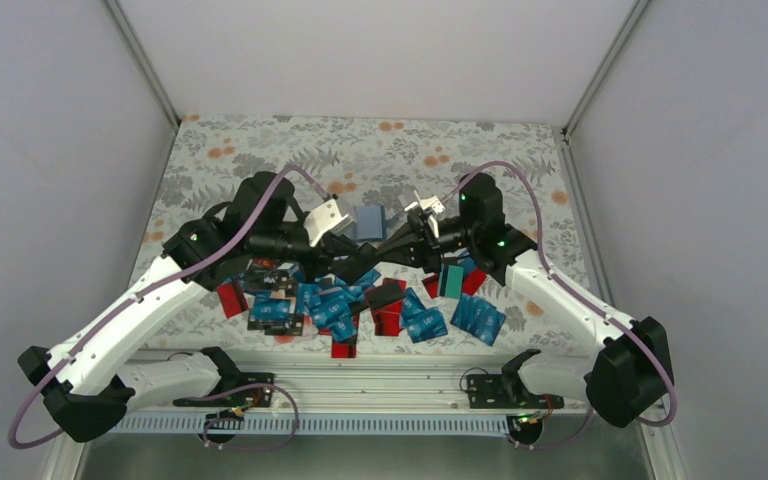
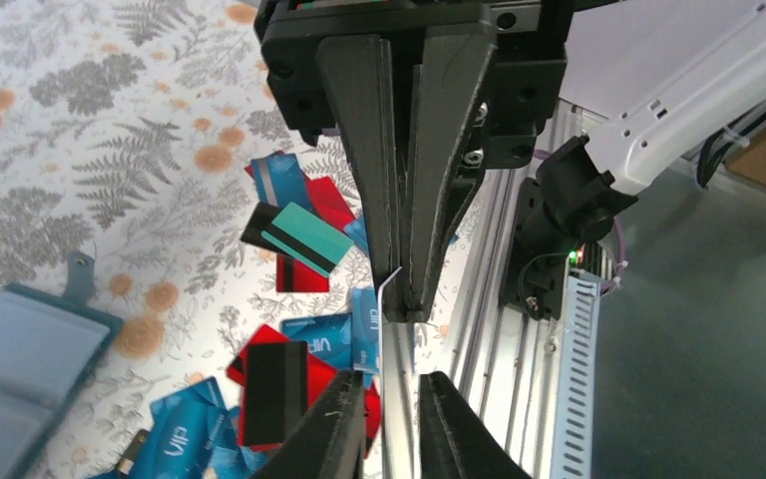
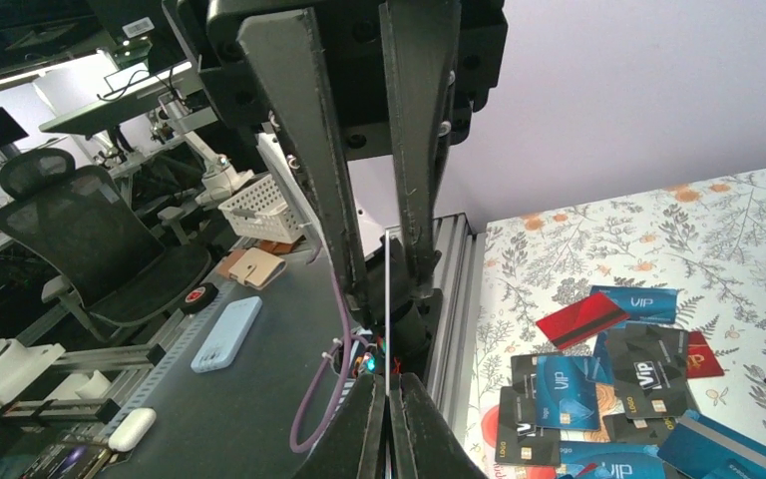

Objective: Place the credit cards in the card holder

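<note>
My right gripper point(image 1: 388, 252) is shut on one credit card held edge-on point(image 3: 387, 299); it is black. My left gripper point(image 1: 352, 262) faces it tip to tip, above the card pile. Its jaws stand open on either side of the same card point(image 2: 394, 339), which lies close to one finger point(image 2: 344, 424). Many blue, red and black credit cards point(image 1: 360, 305) lie scattered on the floral cloth, with one teal-green card point(image 2: 306, 238). The teal-blue card holder point(image 1: 368, 222) lies open just behind the grippers, and also shows in the left wrist view point(image 2: 20, 369).
An aluminium rail point(image 1: 360, 395) runs along the near table edge by the arm bases. White walls close in both sides and the back. More cards point(image 3: 578, 384) lie under the right wrist. A phone point(image 3: 227, 334) and an office chair point(image 3: 80, 239) lie off the table.
</note>
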You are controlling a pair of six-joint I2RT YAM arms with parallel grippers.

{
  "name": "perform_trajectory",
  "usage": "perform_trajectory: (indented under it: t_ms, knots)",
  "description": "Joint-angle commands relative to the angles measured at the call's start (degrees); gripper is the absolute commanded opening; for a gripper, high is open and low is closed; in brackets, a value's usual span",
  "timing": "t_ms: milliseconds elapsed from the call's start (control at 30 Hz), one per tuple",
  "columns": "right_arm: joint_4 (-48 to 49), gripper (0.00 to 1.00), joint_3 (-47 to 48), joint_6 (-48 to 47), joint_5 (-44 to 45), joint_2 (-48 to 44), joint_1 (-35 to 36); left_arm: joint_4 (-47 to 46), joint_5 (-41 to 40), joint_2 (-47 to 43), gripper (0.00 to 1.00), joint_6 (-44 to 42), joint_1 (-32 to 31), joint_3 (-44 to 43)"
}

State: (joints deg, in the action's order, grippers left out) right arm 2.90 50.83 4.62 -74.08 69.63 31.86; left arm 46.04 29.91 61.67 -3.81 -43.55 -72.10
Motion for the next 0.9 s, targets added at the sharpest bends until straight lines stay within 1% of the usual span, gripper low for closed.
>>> perform_trajectory:
  t_ms: [0, 67, 267, 300, 333, 400, 433, 467, 533, 567, 700, 867]
  knots:
    - [-1.09, 0.04, 0.82, -2.16, -2.59, -0.76, 0.58, 0.45, 2.12, -0.12, 0.1, -0.33, 0.04, 0.49]
    - [-1.33, 0.04, 0.99, -2.37, -2.96, -0.8, 0.62, 0.45, 1.98, -0.17, 0.03, -0.1, 0.0, 0.81]
    - [-2.78, 0.04, 1.71, -2.76, -1.9, -0.82, 0.65, -0.05, 0.69, -0.72, 0.02, 0.48, -0.02, 1.83]
    - [-3.03, 0.07, 1.99, -2.44, -0.77, -0.7, 0.58, -0.26, 0.03, -0.61, 0.02, 0.79, 0.04, 1.95]
    - [-3.46, 0.14, 2.21, -2.05, 0.65, -0.53, 0.6, -0.66, -0.64, -0.48, 0.02, 1.17, 0.01, 2.16]
    - [-3.45, 0.33, 2.5, -0.78, 4.14, -0.28, 0.6, -1.57, -2.62, 0.02, 0.02, 2.36, 0.04, 2.49]
    - [-3.24, 0.4, 2.52, 0.08, 7.28, -0.25, 0.56, -2.33, -3.62, 0.31, 0.02, 3.02, 0.03, 2.81]
    - [-3.1, 0.46, 2.41, 1.14, 10.44, -0.41, 0.46, -3.03, -4.27, 0.63, 0.02, 3.62, 0.04, 3.07]
    - [-2.63, 0.55, 2.05, 3.15, 16.18, -0.54, -0.02, -4.96, -6.3, 1.19, 0.02, 5.0, 0.24, 3.85]
    - [-2.52, 0.57, 2.0, 4.33, 19.03, -0.42, -0.33, -5.84, -6.79, 1.61, 0.02, 5.61, 0.41, 4.16]
    - [-2.37, 0.6, 2.02, 7.94, 27.08, 0.08, -1.58, -9.24, -7.23, 3.73, 0.02, 7.9, 1.51, 4.91]
    - [-2.82, 0.61, 2.08, 10.62, 33.92, 0.03, -2.23, -12.83, -7.15, 6.59, 0.02, 10.29, 3.94, 4.94]
